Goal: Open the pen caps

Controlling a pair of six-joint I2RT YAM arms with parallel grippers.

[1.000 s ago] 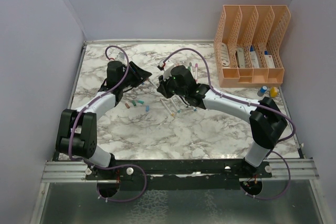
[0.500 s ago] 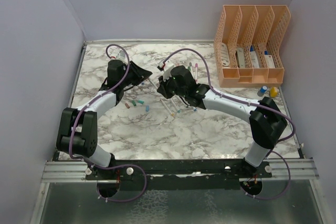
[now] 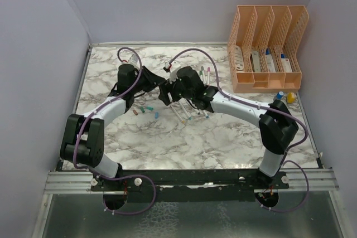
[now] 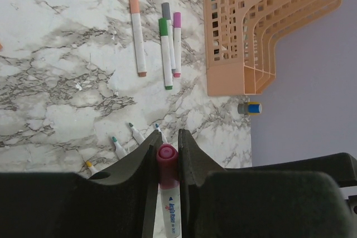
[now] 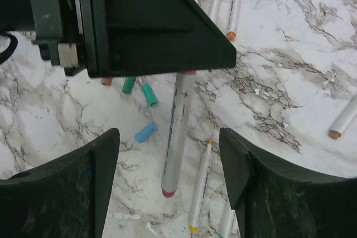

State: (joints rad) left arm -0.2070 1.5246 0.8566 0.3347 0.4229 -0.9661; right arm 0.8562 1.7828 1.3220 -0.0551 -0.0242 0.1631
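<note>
My left gripper (image 4: 167, 137) is shut on the pink cap (image 4: 167, 160) of a white-barrelled pen (image 4: 171, 207). The same pen (image 5: 177, 132) hangs out of the left gripper's black fingers, pink end down, between the pads of my right gripper (image 5: 167, 137). That gripper stands open and does not touch it. The two grippers meet mid-table, the left gripper (image 3: 155, 80) close to the right gripper (image 3: 166, 92). Loose pen caps lie below: one blue (image 5: 145, 132), two teal (image 5: 148, 94), one orange (image 5: 106, 81). Uncapped pens (image 5: 202, 188) lie beside them. Capped pens (image 4: 165, 51) lie farther off.
The peach lattice organiser (image 3: 268, 48) stands at the back right, with small blue and yellow bottles (image 3: 284, 97) at its front corner. More loose caps (image 3: 146, 108) and pens (image 3: 187, 114) are scattered under the arms. Grey walls close in the marble table (image 3: 223, 143).
The left gripper has shut on the pink cap. The right gripper has opened wide around the barrel. Both wrists have shifted slightly toward each other.
</note>
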